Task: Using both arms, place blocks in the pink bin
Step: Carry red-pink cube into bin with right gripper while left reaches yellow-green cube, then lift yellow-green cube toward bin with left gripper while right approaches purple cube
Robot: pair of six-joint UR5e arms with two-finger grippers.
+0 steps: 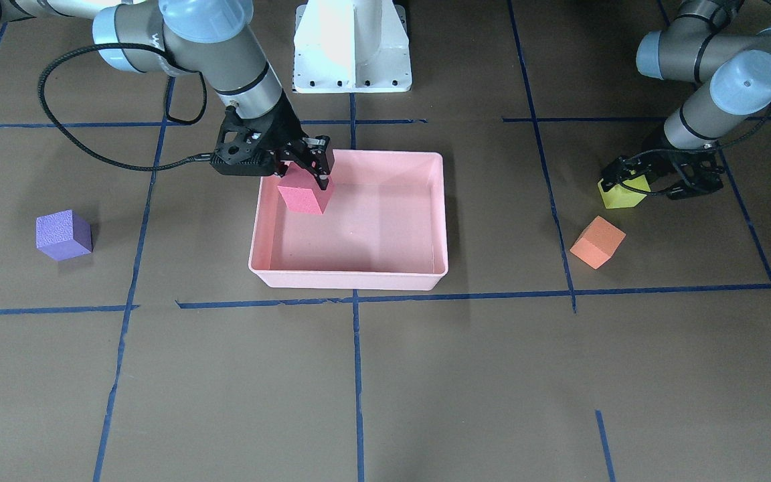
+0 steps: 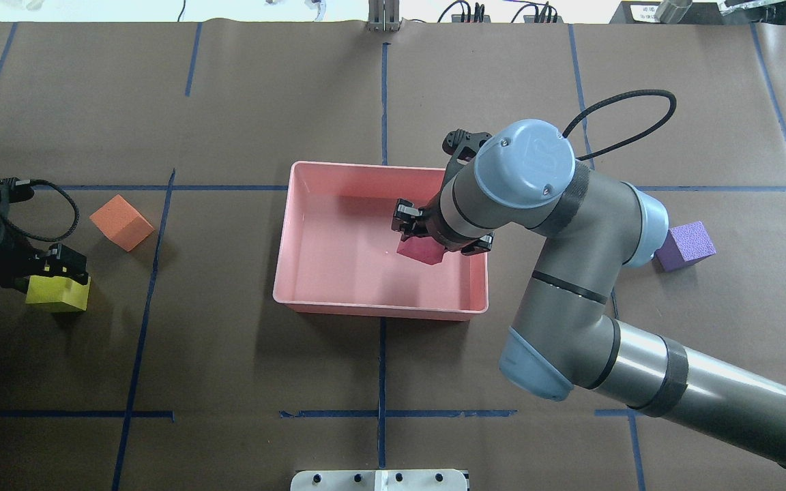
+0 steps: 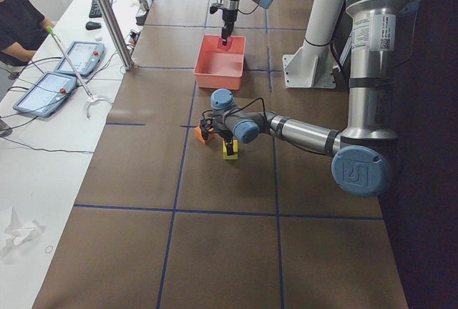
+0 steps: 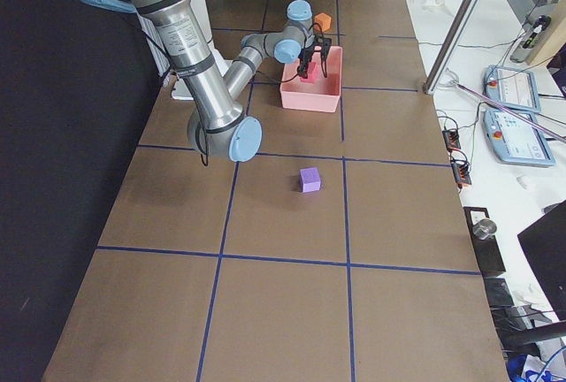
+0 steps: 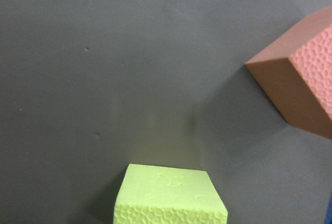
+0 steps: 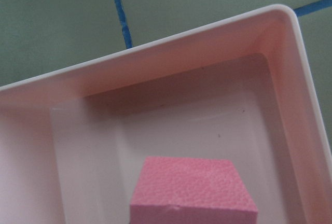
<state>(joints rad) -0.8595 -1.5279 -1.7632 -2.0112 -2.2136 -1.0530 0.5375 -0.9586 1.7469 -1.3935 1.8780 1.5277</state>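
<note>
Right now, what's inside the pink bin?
Just the red block, being let go by the right tool. The pink bin looks bare otherwise. The spot under the block is hidden.

Bright even light, soft shadows, sharp.

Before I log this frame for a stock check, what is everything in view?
Brown paper-covered table: one, brown, blue-taped.
Shallow pale-pink plastic bin: one, pink, table centre.
Red matte foam cube: one, red, being let go over the bin.
Yellow foam cube: one, yellow, on the table, robot's left.
Orange foam cube: one, orange, on the table, apart from the yellow one.
Purple foam cube: one, purple, on the table, robot's right.
White pedestal base: one, white, on the robot's side of the bin.
Person: one, dark top, at a side desk.
Right gripper: one, black, opening to let go of the red cube.
Left gripper: one, black, at the yellow cube; state unclear.
</note>
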